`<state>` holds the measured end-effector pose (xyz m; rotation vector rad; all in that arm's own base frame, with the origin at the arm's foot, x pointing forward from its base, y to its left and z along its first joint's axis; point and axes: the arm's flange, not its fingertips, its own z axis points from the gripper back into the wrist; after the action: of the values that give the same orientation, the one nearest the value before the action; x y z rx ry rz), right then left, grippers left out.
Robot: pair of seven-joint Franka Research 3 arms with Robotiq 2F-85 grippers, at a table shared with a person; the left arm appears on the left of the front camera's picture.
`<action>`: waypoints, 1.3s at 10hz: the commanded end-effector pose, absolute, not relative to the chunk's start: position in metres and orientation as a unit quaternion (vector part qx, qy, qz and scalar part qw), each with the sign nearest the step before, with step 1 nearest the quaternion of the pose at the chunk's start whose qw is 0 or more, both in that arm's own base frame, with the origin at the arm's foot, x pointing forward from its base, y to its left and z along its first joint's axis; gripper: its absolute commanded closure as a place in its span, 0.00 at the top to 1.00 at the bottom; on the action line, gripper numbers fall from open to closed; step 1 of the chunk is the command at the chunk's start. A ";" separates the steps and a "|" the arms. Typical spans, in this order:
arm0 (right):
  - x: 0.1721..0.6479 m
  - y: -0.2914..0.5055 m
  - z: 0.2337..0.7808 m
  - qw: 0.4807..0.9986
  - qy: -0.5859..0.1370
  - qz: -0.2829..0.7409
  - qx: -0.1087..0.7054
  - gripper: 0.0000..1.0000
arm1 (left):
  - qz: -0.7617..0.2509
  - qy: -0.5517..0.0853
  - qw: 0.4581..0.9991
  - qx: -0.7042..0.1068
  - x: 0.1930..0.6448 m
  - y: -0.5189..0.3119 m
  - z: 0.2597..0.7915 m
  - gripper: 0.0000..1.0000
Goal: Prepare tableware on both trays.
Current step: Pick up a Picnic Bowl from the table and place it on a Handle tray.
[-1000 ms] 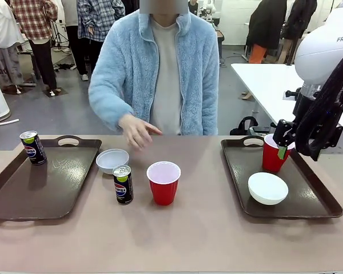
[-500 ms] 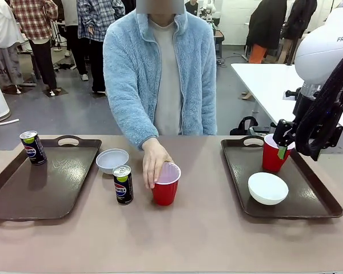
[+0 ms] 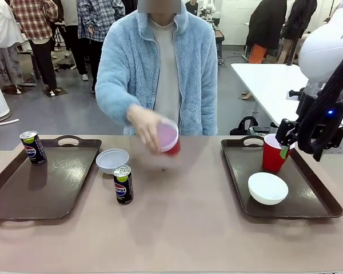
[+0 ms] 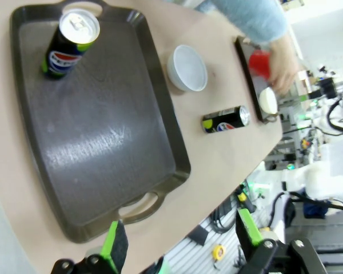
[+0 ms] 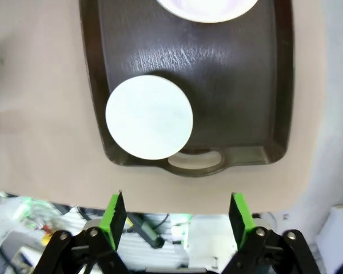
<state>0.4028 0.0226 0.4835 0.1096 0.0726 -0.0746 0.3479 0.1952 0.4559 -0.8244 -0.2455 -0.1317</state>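
Observation:
A person's hand holds a red cup [image 3: 169, 138] tilted in the air above the table's middle; the same red cup [image 4: 259, 62] shows in the left wrist view. On the left tray [image 3: 51, 188] stands a Pepsi can [image 3: 32, 147]. A white bowl [image 3: 112, 160] and a second Pepsi can [image 3: 123, 184] sit on the table beside that tray. The right tray [image 3: 306, 202] carries another red cup [image 3: 271, 154] and a white bowl [image 3: 267, 188]. My right gripper [image 3: 291, 149] hovers open just right of that cup. My left gripper [image 4: 182, 240] hangs open, high up, clear of the left tray [image 4: 103, 137].
The person in a pale blue fleece stands at the far edge, one arm reaching over the table. The right tray's handle [image 5: 194, 160] faces me near the table's front edge. A white table [image 3: 268, 80] stands behind at the right.
The person's hand closed on the red cup in the table's middle and lifted it, tilted, toward the far side. My right arm barely shifted.

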 end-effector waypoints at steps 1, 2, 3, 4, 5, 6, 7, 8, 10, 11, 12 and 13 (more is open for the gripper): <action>0.426 -0.040 0.510 0.983 0.052 -0.043 0.171 0.93 | -0.061 -0.122 0.904 -0.405 0.348 0.195 0.458 1.00; 0.442 -0.086 0.513 0.963 0.069 -0.058 0.254 0.93 | -0.061 -0.122 0.904 -0.405 0.348 0.195 0.458 1.00; 0.454 -0.123 0.512 0.939 0.096 -0.062 0.324 0.93 | -0.061 -0.122 0.904 -0.405 0.348 0.195 0.458 1.00; 0.459 -0.154 0.513 0.919 0.105 -0.059 0.376 0.93 | -0.061 -0.122 0.904 -0.405 0.348 0.195 0.458 1.00; 0.463 -0.182 0.514 0.899 0.106 -0.049 0.423 0.93 | -0.061 -0.122 0.904 -0.405 0.348 0.195 0.458 1.00; 0.469 -0.212 0.514 0.877 0.101 -0.035 0.468 0.93 | -0.061 -0.122 0.904 -0.405 0.348 0.195 0.458 1.00; 0.472 -0.232 0.511 0.858 0.109 -0.034 0.501 0.93 | -0.061 -0.122 0.904 -0.405 0.348 0.195 0.458 1.00; 0.473 -0.246 0.507 0.846 0.109 -0.040 0.521 0.93 | -0.061 -0.122 0.904 -0.405 0.348 0.195 0.458 1.00; 0.467 -0.269 0.494 0.837 0.097 -0.058 0.536 0.93 | -0.061 -0.122 0.904 -0.405 0.348 0.195 0.458 1.00; 0.463 -0.274 0.486 0.835 0.082 -0.073 0.540 0.93 | -0.061 -0.122 0.904 -0.405 0.348 0.195 0.458 1.00; 0.458 -0.277 0.479 0.835 0.053 -0.094 0.540 0.93 | -0.061 -0.122 0.904 -0.405 0.348 0.195 0.458 1.00; 0.450 -0.280 0.472 0.832 0.022 -0.108 0.544 0.93 | -0.061 -0.122 0.904 -0.405 0.348 0.195 0.458 1.00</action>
<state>0.4553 -0.2891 0.4777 1.1337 0.1352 -0.1977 0.3479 0.1951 0.4559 -0.8244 -0.2454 -0.1318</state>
